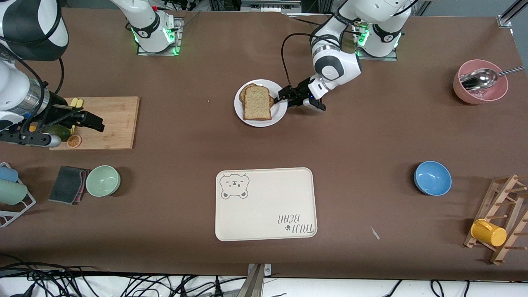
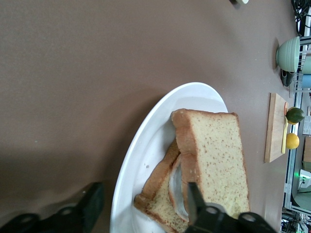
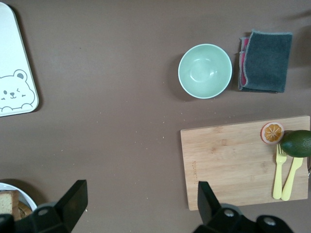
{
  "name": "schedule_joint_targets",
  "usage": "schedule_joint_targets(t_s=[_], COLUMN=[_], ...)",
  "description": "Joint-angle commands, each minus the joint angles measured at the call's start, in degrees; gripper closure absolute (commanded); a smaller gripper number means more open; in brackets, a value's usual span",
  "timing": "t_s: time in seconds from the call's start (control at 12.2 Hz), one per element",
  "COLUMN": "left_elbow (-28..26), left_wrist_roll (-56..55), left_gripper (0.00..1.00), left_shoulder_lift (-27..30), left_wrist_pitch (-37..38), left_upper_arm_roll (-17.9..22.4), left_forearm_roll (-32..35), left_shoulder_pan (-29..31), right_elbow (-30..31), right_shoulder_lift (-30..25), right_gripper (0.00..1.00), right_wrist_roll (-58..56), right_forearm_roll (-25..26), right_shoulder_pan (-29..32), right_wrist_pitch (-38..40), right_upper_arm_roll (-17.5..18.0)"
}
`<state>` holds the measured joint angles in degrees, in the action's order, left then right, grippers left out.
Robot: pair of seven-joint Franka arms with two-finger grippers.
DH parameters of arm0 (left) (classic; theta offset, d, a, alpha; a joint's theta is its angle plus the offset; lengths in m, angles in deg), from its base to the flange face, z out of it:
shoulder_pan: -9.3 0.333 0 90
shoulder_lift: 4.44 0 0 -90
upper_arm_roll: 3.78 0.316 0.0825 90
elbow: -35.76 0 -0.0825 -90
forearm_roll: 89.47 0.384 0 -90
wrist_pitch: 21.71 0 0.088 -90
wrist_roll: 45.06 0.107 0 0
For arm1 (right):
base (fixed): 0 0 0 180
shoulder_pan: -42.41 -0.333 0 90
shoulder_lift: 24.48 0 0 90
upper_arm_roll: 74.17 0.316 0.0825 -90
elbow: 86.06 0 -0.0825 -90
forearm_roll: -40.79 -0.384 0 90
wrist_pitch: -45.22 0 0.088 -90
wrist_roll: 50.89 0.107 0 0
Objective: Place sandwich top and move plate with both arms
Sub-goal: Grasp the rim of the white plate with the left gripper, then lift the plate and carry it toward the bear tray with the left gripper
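The sandwich top (image 1: 257,103), a tan speckled slice with a brown crust, lies on a lower slice (image 1: 243,91) on the round white plate (image 1: 239,109). In the left wrist view the sandwich top (image 2: 218,155) covers a slice with egg white (image 2: 175,189) on the plate (image 2: 146,141). My left gripper (image 1: 281,98) is open at the plate's rim toward the left arm's end. In its wrist view the left gripper (image 2: 143,190) has one finger outside the rim and one over the bread. My right gripper (image 1: 94,121) is open and empty over the wooden cutting board (image 1: 113,123). The right wrist view also shows the right gripper (image 3: 141,201).
A cream bear-print tray (image 1: 266,204) lies nearer the camera than the plate. A green bowl (image 1: 102,180) and a grey cloth (image 1: 68,184) sit near the cutting board. A blue bowl (image 1: 432,177), a pink bowl with a spoon (image 1: 480,81) and a mug rack (image 1: 501,222) stand toward the left arm's end.
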<state>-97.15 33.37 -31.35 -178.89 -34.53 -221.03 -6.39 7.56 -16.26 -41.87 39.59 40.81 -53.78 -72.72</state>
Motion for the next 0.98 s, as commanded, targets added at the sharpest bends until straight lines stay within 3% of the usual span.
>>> schedule_joint_targets(t_s=[0.0, 0.08, 0.16, 0.49, 0.9], left_elbow=[1.4, 1.4, 1.4, 1.3, 1.4], left_wrist_roll=[2.5, 2.5, 2.5, 2.6, 2.6], left_gripper=[0.54, 0.70, 0.78, 1.00, 1.00], left_shoulder_lift=[-1.6, -1.6, -1.6, -1.9, -2.0], left_wrist_pitch=[-0.8, -0.8, -0.8, -0.8, -0.8], left_upper_arm_roll=[0.2, 0.2, 0.2, 0.2, 0.2], left_forearm_roll=[-2.9, -4.0, -4.0, -3.9, -3.8], left_shoulder_pan=[-0.5, -0.5, -0.5, -0.6, 0.1], right_elbow=[-0.9, -1.0, -1.7, -3.4, -3.3], right_shoulder_lift=[0.2, 0.1, 0.0, 0.1, -0.7], right_gripper=[0.00, 0.00, 0.00, 0.00, 0.00], right_wrist_roll=[-1.5, -1.7, -1.8, -1.7, -5.2], right_forearm_roll=[-0.3, -0.3, -0.1, 0.5, 1.0], right_shoulder_pan=[0.5, 0.5, 0.5, 0.0, 0.0], right_wrist_pitch=[0.1, 0.2, 0.5, 1.4, 2.9], right_upper_arm_roll=[-0.2, -0.2, -0.2, 0.0, 0.0])
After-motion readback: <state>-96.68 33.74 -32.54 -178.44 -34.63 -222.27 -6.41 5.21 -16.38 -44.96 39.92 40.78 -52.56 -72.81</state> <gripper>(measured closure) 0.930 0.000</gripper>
